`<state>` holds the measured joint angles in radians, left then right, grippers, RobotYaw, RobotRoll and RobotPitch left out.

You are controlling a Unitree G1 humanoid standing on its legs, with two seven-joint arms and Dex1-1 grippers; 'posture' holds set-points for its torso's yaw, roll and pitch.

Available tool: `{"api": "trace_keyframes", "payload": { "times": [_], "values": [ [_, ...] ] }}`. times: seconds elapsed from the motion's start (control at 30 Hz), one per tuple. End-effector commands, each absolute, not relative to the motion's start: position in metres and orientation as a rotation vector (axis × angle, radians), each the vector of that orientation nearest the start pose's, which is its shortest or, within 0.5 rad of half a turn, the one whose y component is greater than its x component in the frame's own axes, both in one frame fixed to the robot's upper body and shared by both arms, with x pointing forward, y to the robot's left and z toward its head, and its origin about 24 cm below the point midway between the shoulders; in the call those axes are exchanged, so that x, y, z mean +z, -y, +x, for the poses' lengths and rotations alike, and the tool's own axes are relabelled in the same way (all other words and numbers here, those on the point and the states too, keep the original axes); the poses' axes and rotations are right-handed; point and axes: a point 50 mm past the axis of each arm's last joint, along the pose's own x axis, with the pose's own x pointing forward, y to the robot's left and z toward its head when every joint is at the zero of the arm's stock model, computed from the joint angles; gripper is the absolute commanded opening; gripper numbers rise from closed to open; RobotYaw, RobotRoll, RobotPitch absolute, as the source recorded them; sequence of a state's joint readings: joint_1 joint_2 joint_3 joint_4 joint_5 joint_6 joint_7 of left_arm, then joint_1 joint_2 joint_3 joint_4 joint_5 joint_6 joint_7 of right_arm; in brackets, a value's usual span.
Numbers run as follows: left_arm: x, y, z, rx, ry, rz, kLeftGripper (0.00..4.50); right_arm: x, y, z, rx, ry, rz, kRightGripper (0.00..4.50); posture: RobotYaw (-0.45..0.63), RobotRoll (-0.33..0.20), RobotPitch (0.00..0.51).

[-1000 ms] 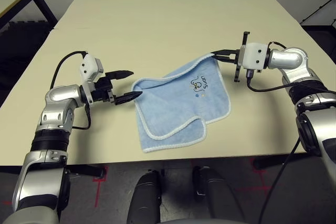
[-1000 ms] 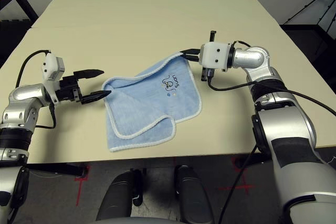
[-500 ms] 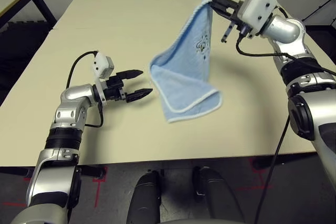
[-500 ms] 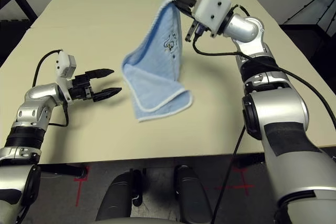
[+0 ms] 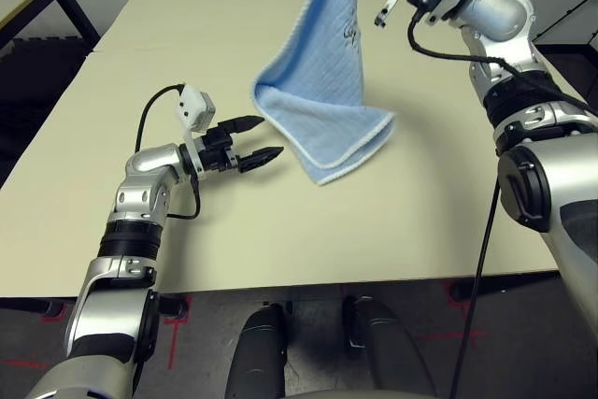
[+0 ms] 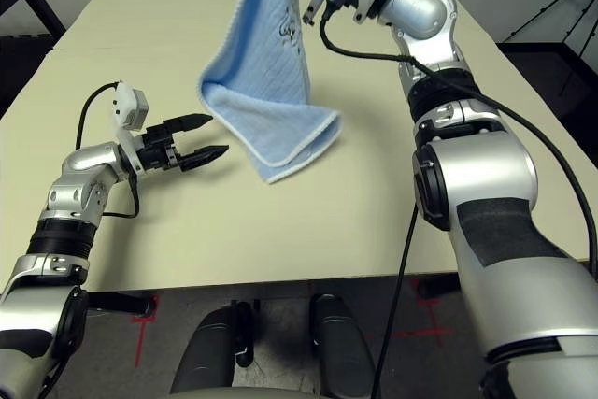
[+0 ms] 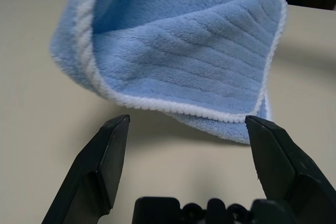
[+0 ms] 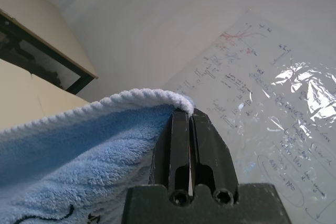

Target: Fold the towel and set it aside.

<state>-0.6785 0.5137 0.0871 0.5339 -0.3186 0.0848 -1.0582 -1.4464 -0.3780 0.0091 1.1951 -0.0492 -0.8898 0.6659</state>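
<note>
Blue towel (image 5: 327, 91) hoisted higher by right claw (image 8: 185, 116), pinched at corner; left claw (image 5: 263, 138) wide, moved closer under hem.

Fluffy ribbed terry towel (image 7: 173, 61); matt, seemingly laminate table (image 5: 280, 231).

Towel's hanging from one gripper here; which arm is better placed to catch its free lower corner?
Left. The left gripper is open beside the hanging towel, its lower edge between the fingers in the left wrist view. The right gripper is shut on the top corner.
</note>
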Motion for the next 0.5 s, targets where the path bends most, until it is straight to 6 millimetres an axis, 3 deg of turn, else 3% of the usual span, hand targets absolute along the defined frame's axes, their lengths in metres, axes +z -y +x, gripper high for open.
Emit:
{"api": "trace_keyframes", "payload": {
  "times": [0.03, 0.5],
  "values": [
    [0.158, -0.219, 0.353, -0.831, 0.046, 0.089, 4.5, 0.343, 0.117, 0.371, 0.693, 1.027, -0.729, 0.02, 0.01, 0.0, 0.166],
    [0.191, -0.177, 0.384, -0.744, 0.166, -0.162, 4.5, 0.343, 0.113, 0.368, 0.73, 1.046, -0.71, 0.02, 0.01, 0.0, 0.163]
  ]
}}
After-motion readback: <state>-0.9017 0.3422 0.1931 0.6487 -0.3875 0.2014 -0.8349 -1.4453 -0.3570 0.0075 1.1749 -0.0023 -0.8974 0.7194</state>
